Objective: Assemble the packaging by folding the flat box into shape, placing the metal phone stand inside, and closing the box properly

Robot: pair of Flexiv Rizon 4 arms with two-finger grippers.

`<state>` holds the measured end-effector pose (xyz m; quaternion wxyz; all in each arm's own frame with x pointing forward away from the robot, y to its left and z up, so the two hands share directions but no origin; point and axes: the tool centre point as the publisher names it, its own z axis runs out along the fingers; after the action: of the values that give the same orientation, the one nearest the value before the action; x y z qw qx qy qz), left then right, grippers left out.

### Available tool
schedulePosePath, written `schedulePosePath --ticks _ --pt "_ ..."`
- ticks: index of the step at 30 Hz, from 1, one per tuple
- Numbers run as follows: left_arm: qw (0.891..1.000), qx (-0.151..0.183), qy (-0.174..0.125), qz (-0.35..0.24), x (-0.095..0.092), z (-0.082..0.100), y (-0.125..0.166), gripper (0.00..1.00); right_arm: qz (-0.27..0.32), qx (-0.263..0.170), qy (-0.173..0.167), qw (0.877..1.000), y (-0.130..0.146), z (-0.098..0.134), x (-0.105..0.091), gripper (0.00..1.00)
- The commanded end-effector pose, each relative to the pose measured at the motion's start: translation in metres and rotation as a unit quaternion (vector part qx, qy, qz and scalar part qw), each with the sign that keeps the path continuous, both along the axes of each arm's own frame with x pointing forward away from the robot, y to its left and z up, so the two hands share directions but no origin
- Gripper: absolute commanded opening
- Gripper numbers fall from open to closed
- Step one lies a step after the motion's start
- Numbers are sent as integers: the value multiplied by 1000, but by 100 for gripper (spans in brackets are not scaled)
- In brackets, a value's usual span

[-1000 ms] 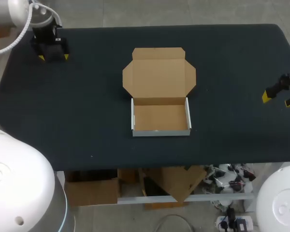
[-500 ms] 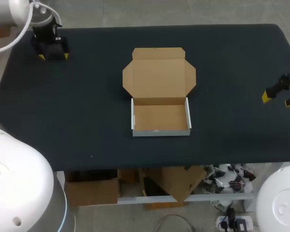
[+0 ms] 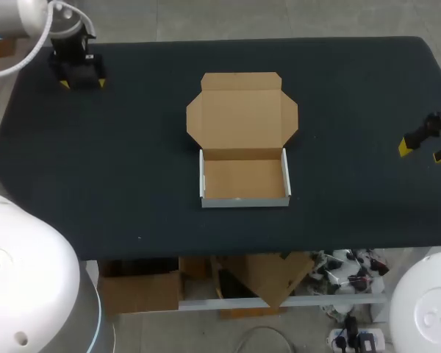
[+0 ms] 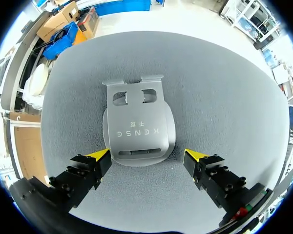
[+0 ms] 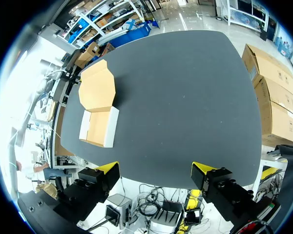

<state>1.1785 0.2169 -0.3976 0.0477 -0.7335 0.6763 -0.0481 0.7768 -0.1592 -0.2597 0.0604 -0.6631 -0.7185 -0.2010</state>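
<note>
Box (image 3: 244,179) sits folded at frame centre in the head view, lid open behind it; the left gripper (image 3: 81,82) hovers at upper left, the right gripper (image 3: 425,151) at the right edge. The left wrist view shows the phone stand (image 4: 138,126) lying flat between wide-spread fingers, ungripped. The right wrist view shows that gripper wide and empty, box well ahead. Picking up the stand looks to be the step in hand; next, descend and pinch its sides.

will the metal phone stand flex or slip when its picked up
The phone stand looks like folded sheet metal, so probably stiff and fairly heavy for its size. Its smooth finish may slip in the left gripper. Lying flat on the table, it seems unlikely to roll.
</note>
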Motion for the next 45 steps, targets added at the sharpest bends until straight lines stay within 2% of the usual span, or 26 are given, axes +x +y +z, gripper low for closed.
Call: schedulePosePath --ticks 1,45 --pt "1000 0 7 1 7 -2 0 100 1 0 1 1000 -1 2 -1 100" --pt "1000 4 -2 16 29 2 6 100 1 0 1 1000 -1 2 -1 100"
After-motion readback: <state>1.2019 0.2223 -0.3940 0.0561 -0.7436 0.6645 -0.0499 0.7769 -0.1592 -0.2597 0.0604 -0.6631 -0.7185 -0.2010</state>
